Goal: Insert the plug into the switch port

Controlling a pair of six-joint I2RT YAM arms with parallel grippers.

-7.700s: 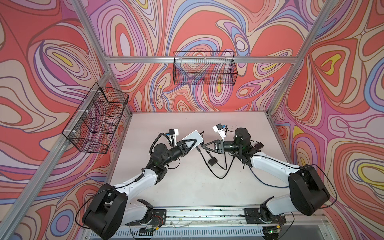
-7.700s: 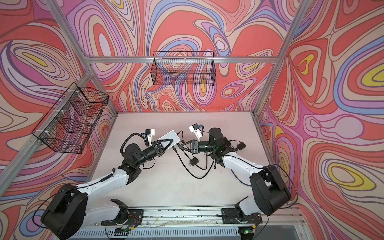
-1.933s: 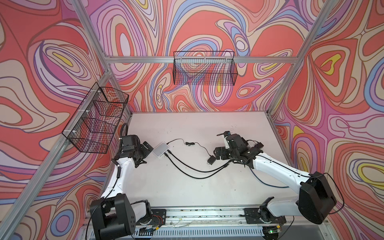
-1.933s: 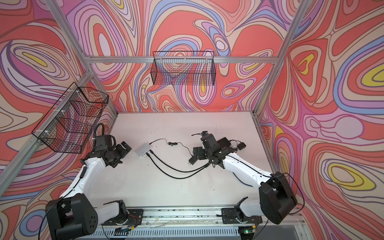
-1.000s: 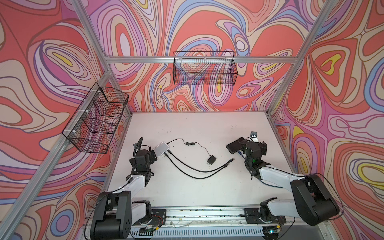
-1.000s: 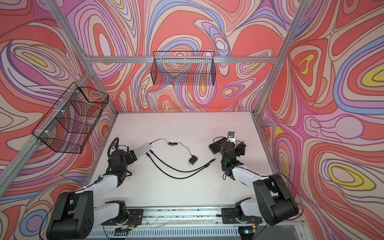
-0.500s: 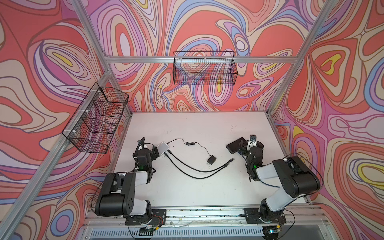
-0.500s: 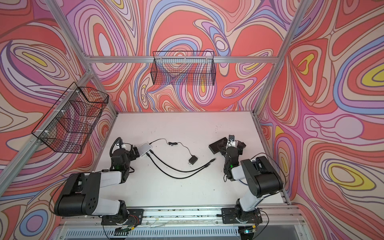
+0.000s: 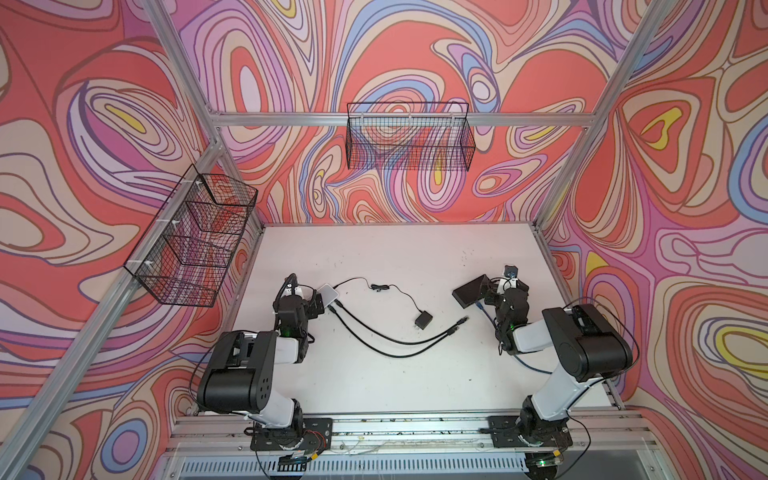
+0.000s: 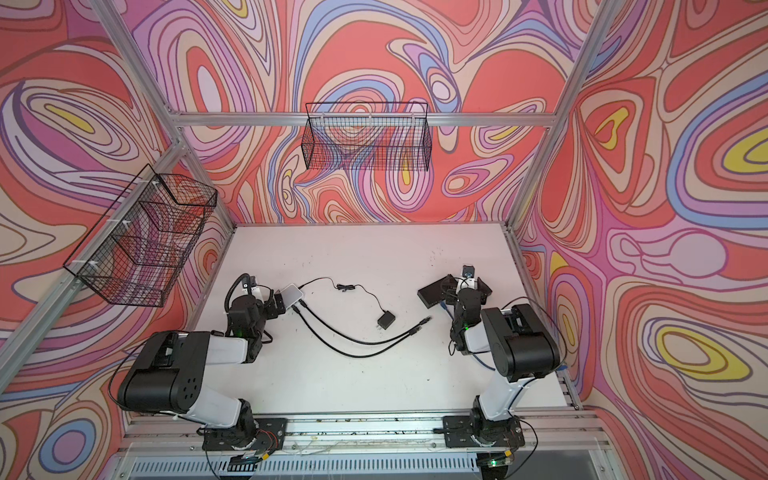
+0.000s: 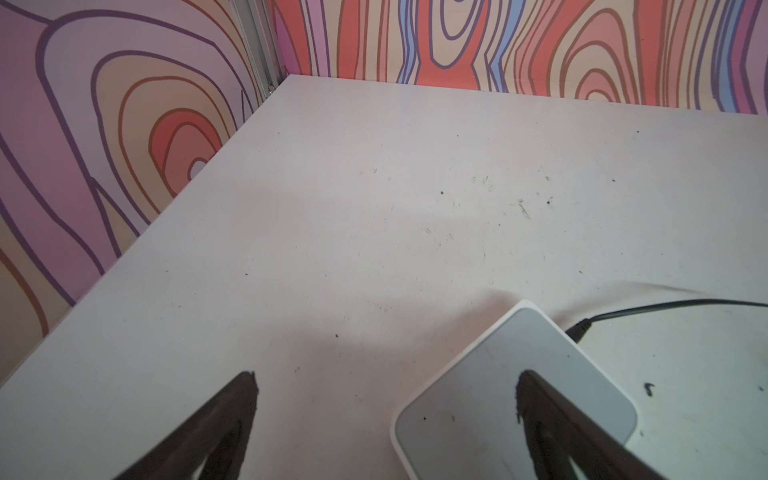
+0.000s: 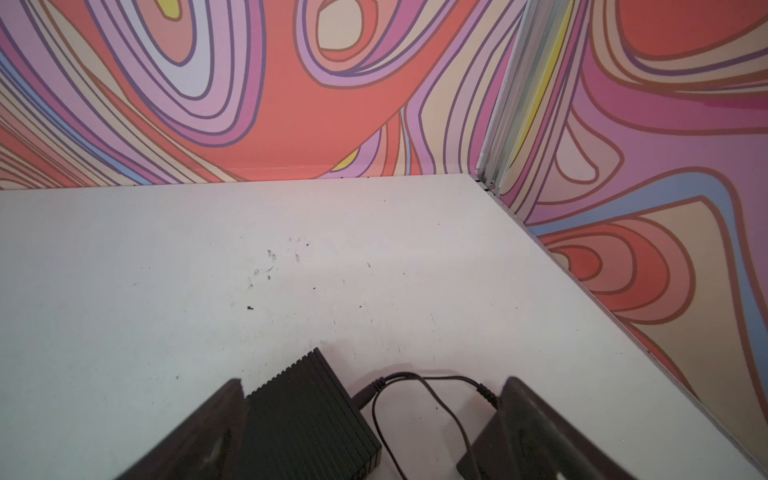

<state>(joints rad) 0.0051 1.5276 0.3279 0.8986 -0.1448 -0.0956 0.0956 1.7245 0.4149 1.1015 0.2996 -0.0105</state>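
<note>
Two arms sit folded low by the near rail, and the trouble I'd expect starts with them. The left fingers are spread wide and empty, one hanging right over a corner of the white switch. A careless drop or sweep would likely shove it and tug its plugs. The right fingers gape as wide, holding nothing, above the black boxes and their thin lead, which could snag if they closed. Both black cables appear plugged into the switch's near edge, though I cannot tell whether they are fully seated. Their free ends lie loose mid-surface. Counted: two arms, two black cables, one power adapter, one switch, two black boxes, two wire baskets on the walls.
</note>
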